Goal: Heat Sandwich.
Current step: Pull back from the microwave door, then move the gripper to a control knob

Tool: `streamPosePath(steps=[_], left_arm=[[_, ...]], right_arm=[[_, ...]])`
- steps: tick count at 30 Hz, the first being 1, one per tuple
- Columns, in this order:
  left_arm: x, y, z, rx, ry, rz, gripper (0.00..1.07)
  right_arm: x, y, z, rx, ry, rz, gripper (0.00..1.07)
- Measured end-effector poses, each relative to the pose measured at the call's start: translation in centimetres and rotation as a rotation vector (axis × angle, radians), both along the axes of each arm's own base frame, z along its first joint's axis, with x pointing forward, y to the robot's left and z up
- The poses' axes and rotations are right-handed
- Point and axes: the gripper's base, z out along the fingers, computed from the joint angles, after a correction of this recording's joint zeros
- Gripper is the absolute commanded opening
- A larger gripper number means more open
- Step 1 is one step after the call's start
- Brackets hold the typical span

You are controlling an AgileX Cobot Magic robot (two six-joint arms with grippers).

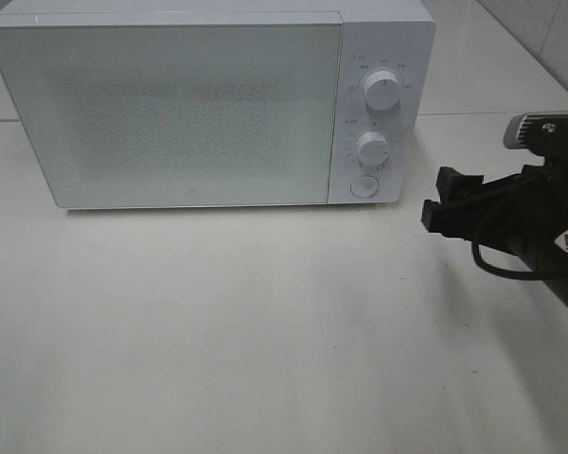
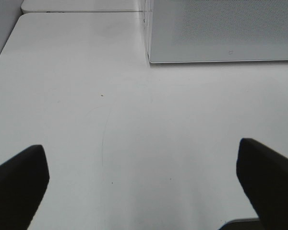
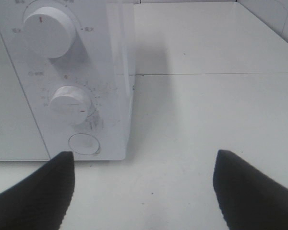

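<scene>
White worktop (image 1: 265, 331), matte and evenly lit, with a seam running to a second panel behind. Left jaws: spread wide and holding nothing. The two dark fingers (image 2: 19, 184) sit above bare worktop, and between them a faint curved scratch (image 2: 104, 139) marks the surface. Farther out in the left wrist view is the lower front corner of the microwave (image 2: 221, 28). The left arm does not appear in the high view. Right jaws: also set wide and empty, fingers (image 3: 38, 191) low over the worktop and pointing at the control side of the microwave, near it but apart. Just beyond them in the right wrist view are the round button (image 3: 84, 143), the lower knob (image 3: 69, 103) above it and the upper knob (image 3: 47, 33) at the panel top. In the high view the right arm (image 1: 540, 218) enters from the right with a black cable (image 1: 497, 260) looped beneath it, its fingers (image 1: 435, 216) level with the button (image 1: 364, 185) and to its right. The microwave (image 1: 170, 104) stands at the back of the worktop with its door (image 1: 170, 113) shut. The door is frosted and speckled, so the inside cannot be read. Sandwich: not seen in any view; I cannot tell where it is. A tiled wall (image 1: 549, 28) shows at the far right corner.
</scene>
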Motion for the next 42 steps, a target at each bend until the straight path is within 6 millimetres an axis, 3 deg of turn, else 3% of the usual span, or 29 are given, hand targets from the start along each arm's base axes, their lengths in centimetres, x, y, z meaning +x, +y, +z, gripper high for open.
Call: streamPosePath(steps=[4, 18, 42], left_arm=[[0.0, 0.0, 0.0, 0.000, 0.000, 0.000, 1.01], [0.0, 0.0, 0.0, 0.000, 0.000, 0.000, 1.01], [0.0, 0.0, 0.0, 0.000, 0.000, 0.000, 1.01]], right_arm=[[0.0, 2.3, -0.3, 0.003, 0.003, 0.040, 0.77], [0.2, 6.4, -1.4, -0.048, 0.041, 0.056, 0.77], [0.2, 6.5, -1.7, 0.056, 0.077, 0.025, 0.77]])
